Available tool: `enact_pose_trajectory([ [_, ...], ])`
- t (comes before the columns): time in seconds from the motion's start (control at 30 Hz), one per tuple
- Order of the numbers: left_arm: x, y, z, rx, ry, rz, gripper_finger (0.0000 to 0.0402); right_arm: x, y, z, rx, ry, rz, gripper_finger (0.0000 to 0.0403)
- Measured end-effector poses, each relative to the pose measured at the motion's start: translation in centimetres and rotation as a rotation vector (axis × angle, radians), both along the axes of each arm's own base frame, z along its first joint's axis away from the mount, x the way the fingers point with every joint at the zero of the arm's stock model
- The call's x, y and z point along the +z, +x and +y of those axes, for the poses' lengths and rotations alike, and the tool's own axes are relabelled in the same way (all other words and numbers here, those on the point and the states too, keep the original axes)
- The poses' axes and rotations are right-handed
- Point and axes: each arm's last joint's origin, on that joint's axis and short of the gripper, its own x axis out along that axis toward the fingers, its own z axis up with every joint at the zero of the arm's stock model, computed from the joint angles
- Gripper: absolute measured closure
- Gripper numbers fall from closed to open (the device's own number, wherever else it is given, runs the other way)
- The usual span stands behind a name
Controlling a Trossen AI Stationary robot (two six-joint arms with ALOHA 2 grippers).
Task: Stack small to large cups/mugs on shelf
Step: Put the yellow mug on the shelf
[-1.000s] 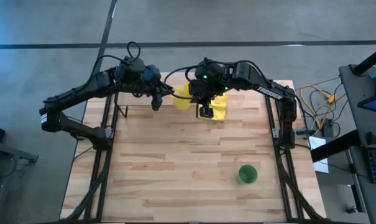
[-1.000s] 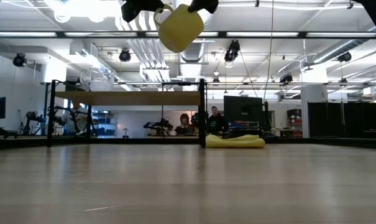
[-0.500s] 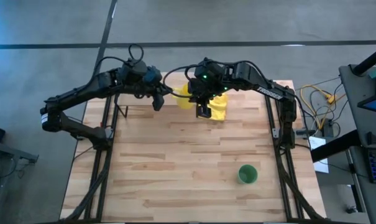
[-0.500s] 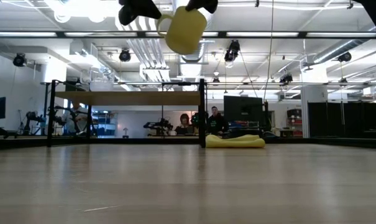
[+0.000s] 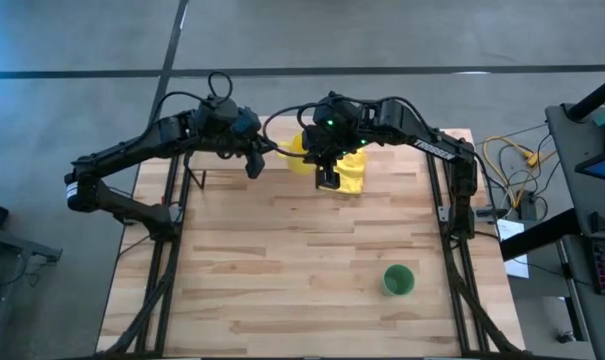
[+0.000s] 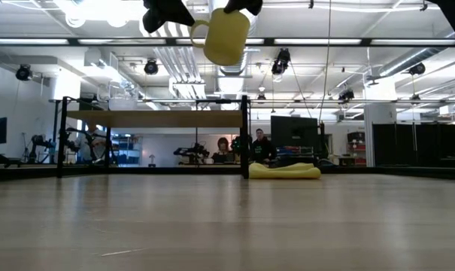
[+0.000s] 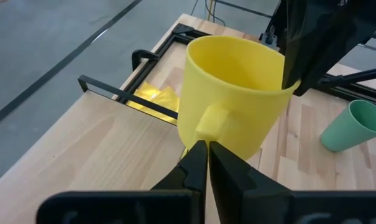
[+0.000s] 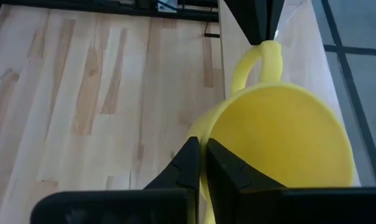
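Yellow mug (image 6: pixel 225 35) is being held aloft above the table's far edge, rim pinched by right gripper (image 8: pixel 201 163), handle touched by left gripper (image 7: pixel 203 163); no legible writing.

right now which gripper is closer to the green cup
Right. The right gripper is up at the far middle of the table, shut on the yellow mug's rim; the left gripper touches its handle from farther left. The green cup stands apart, near right.
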Motion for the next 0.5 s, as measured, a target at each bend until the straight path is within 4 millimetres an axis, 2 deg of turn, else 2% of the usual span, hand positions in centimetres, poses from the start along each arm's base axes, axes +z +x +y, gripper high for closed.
enact_pose_trajectory([
  [0.37,0.04,0.02,0.01,-0.011,0.019,0.001,0.0395,-0.01,-0.06,-0.29,-0.050,-0.066,0.014,0.0394],
  [0.5,0.04,0.02,0.01,-0.030,0.049,0.011,0.0375,-0.03,-0.09,-0.30,-0.043,-0.074,0.017,0.0394],
])
